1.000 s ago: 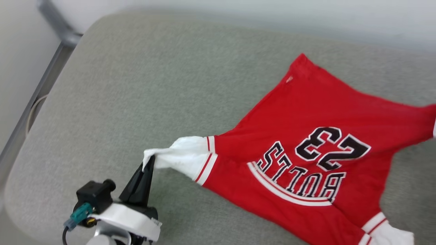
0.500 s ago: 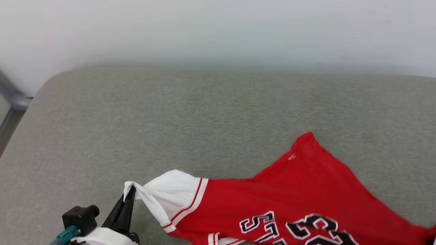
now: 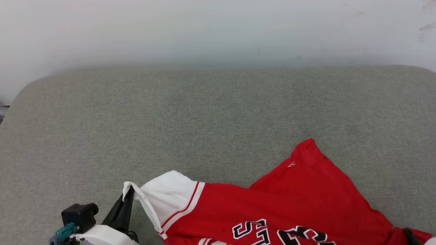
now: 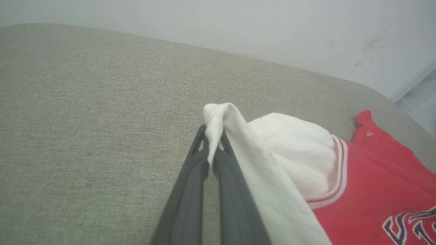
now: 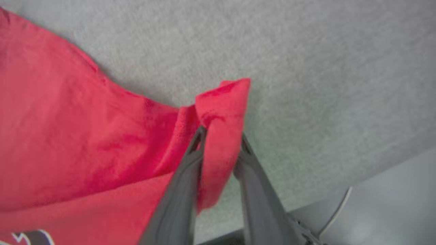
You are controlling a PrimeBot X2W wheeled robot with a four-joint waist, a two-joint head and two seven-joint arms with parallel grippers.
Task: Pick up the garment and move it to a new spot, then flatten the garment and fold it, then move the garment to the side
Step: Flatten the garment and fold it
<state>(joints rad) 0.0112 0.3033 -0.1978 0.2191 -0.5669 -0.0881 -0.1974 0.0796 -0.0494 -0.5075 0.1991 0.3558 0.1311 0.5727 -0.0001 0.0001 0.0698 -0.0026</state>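
Left wrist view: left claw [image 4: 212, 136] pinches the shirt's [image 4: 374, 177] white sleeve tight; right wrist view: right claw [image 5: 221, 137] stands narrowly parted around a red hem fold.

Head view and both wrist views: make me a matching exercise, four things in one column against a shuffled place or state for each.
Things:
1. left gripper
2. right gripper
3. hem logo
4. cushion

Places or states:
A. grey, lying under the jersey
B. fingers parted, a red fabric fold between them
C. small white mark near the jersey's far red corner
D. shut on the white sleeve

Pairs: 1-D, 2-B, 3-C, 4-A.
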